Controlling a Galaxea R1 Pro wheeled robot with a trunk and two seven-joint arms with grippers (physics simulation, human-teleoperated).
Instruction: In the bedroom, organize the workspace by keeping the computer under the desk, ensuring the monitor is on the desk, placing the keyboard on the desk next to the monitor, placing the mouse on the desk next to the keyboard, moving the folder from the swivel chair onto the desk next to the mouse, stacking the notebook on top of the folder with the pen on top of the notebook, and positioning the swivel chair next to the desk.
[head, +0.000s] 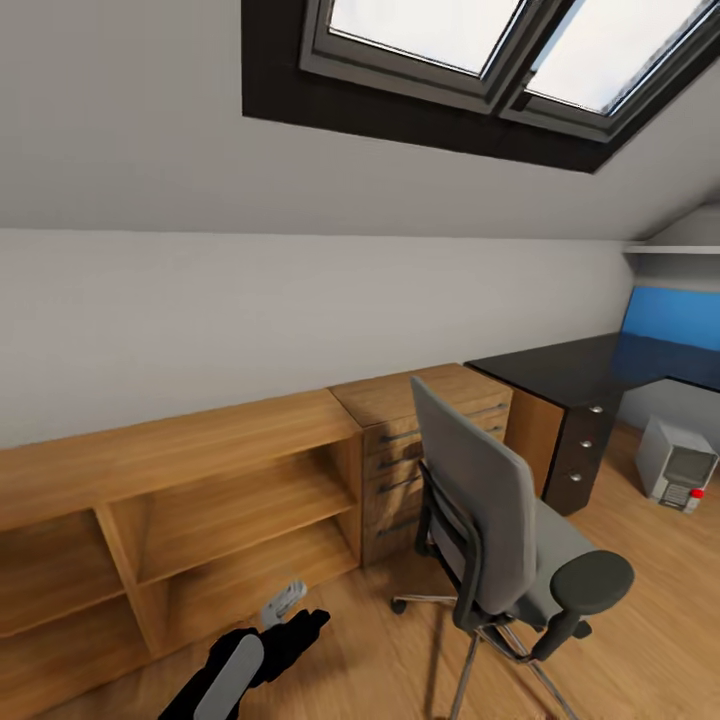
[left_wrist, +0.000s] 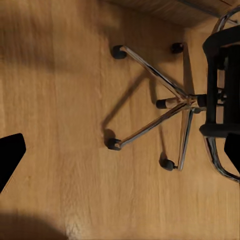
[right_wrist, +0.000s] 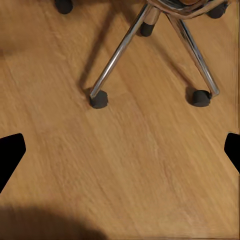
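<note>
Both our claws, left (left_wrist: 120, 150) and right (right_wrist: 120, 150), hang spread and empty over the wood floor (right_wrist: 125, 170). The swivel chair (head: 500, 520) stands just ahead, apart from the tabletop (head: 580, 365); driving closer, we risk knocking its chrome base (left_wrist: 170, 105) askew.

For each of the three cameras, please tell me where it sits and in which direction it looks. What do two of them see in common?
Head view: from the robot's head, forward and down at the swivel chair, the desk, the computer and a wooden shelf unit; the left arm shows low.
Left wrist view: near the left gripper, facing down at the wood floor and the chair's chrome base; dark fingertips at the edges.
Right wrist view: near the right gripper, also facing the floor.
Shared: both wrist views show the chair's star base and casters.
</note>
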